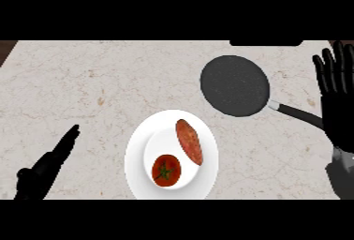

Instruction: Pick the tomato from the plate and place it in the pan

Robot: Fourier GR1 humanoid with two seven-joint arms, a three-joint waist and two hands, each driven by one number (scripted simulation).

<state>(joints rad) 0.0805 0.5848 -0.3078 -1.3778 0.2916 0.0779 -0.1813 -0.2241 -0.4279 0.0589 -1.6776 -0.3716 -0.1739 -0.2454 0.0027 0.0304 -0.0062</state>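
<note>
Above the plate: I see nothing over the round white plate (138,154); the red tomato with a green stem (166,170) sits exposed from above.
Beside the tomato: the oblong reddish-brown food piece (188,141) lies just up and right of it, crowding that side.
Plate to pan: bare beige marble counter (97,79) lies between the plate and the dark round frying pan (234,85).
Pan interior: I see nothing standing in it.
Right flank: my black right hand (337,79), fingers straight, stands beside the pan's black handle (298,114).
Left flank: my black left hand (48,166), fingers extended, rests apart from the plate, with bare counter between.
</note>
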